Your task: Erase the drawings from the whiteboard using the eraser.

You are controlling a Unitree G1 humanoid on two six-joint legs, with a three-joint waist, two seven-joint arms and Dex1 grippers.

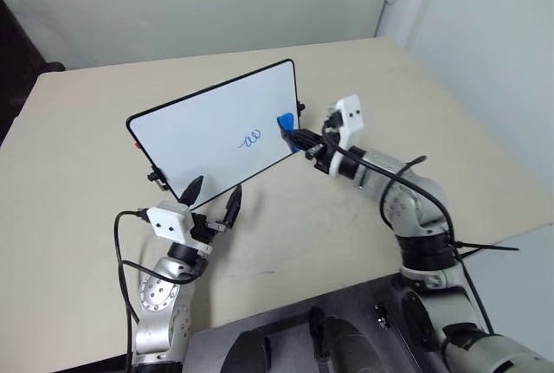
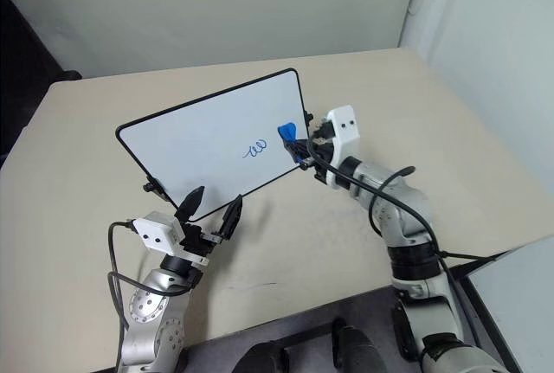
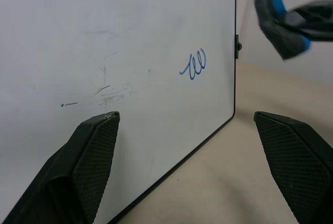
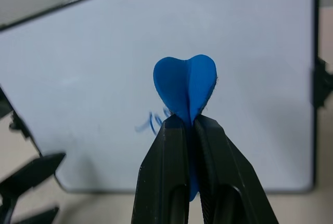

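The whiteboard (image 1: 203, 126) stands tilted on the beige table, its face toward me. The drawings (image 1: 251, 138), a small blue looped squiggle, sit on its right half. My right gripper (image 1: 293, 138) is shut on the blue eraser (image 1: 284, 122), which is squeezed so that it bulges past the fingertips (image 4: 187, 86). The eraser hovers just right of the squiggle, near the board's right edge; I cannot tell whether it touches the surface. My left gripper (image 1: 213, 198) stands open at the board's lower edge, one finger (image 3: 91, 167) in front of the white face, the other off its corner.
Faint grey smudges and a small blue dash (image 3: 67, 104) mark the board's left part. Black clip feet (image 1: 156, 177) hold its frame. Bare tabletop (image 1: 450, 122) stretches right of the board and behind it, up to the wall. Cables trail from both wrists.
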